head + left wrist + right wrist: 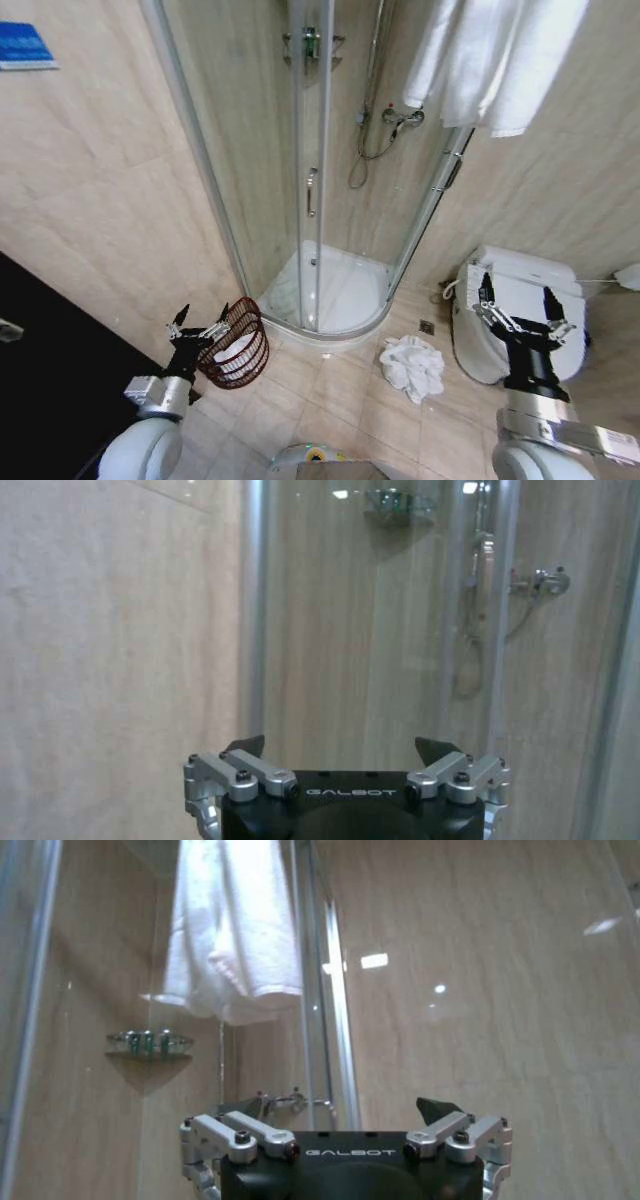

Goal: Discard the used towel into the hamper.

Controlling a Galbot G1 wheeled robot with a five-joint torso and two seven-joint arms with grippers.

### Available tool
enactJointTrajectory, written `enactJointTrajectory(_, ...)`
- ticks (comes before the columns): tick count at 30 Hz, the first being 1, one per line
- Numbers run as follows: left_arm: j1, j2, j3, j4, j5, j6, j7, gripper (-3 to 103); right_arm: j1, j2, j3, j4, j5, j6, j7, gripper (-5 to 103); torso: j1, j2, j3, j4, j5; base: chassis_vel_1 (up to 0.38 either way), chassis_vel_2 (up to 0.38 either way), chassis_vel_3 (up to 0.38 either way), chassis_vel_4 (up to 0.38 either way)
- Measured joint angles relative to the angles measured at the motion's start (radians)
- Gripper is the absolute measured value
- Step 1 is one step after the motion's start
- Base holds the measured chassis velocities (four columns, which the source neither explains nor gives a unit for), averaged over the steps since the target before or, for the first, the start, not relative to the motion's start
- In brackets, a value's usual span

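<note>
Open-weave dark reddish-brown hamper (240, 342), crumpled white cloth towel (413, 366) on glossy beige floor tiles (330, 410), clear glass shower enclosure (300, 170) with polished metal frame.

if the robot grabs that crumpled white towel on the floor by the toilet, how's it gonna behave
The towel lies in a soft crumpled heap, so it will probably sag and trail rather than hold shape. It looks light, and likely drags across the smooth floor tiles if pushed.

The head camera looks forward and down from above onto the bathroom floor. Each wrist camera sits close behind its gripper, facing the wall. All three share the shower enclosure (320, 200).
</note>
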Motion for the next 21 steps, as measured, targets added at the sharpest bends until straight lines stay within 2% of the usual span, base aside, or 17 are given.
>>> enactJointTrajectory(13, 0.000, 0.000, 0.000, 0.000, 0.000, 0.000, 0.000, 98, 0.010, -0.003, 0.009, 0.000, 0.017, 0.007, -0.006, 100, 0.000, 0.000, 0.000, -0.0001, 0.0005, -0.293, -0.300, 0.293, 0.303)
enactJointTrajectory(16, 0.000, 0.000, 0.000, 0.000, 0.000, 0.000, 0.001, 98, 0.018, -0.016, 0.016, 0.000, 0.018, -0.008, -0.009, 100, 0.000, 0.000, 0.000, -0.0002, 0.0010, -0.148, -0.225, 0.177, 0.089)
enactJointTrajectory(21, 0.000, 0.000, 0.000, 0.000, 0.000, 0.000, 0.000, 98, 0.046, -0.049, 0.009, 0.000, 0.016, -0.042, -0.012, 100, 0.000, 0.000, 0.000, 0.0001, 0.0003, 0.011, -0.023, 0.031, 0.002)
